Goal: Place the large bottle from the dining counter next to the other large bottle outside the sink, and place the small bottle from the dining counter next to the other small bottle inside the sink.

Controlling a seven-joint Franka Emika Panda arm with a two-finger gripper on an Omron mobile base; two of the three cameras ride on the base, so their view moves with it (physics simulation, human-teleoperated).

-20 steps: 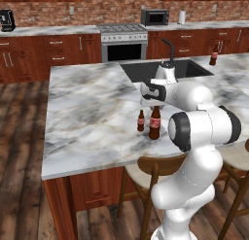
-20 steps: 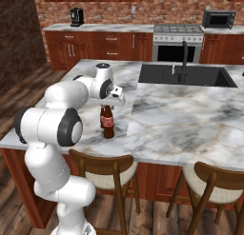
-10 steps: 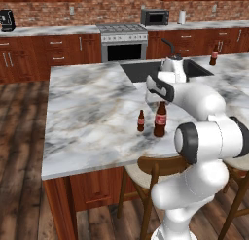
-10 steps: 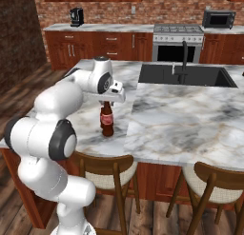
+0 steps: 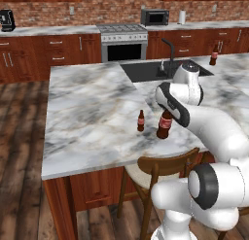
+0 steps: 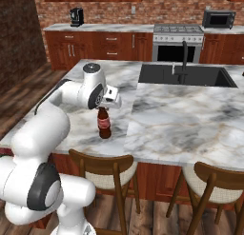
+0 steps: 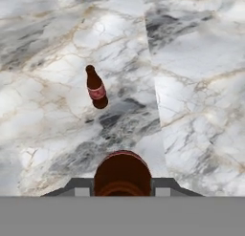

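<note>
Marble top: the grey-white veined dining counter [image 5: 92, 112] is carrying only the small bottle upright near its front edge.
Change: the forearm is now swinging further out to the right than a second ago; the large bottle has moved with the gripper, and only the small one is keeping its spot.
Gripper: the gripper [image 6: 102, 107] is sitting over the large bottle [image 5: 164, 124], its fingers flanking the neck and clenching it.
Large bottle: dark brown glass with a red label is held tilted just above the marble, its round shoulder showing between the fingers in the hand view [image 7: 122, 175].
Small bottle: the small brown bottle [image 5: 141, 121] is standing just beside the large one, apart.
Sink: the black basin [image 6: 183, 76] is lying well apart, behind.
</note>
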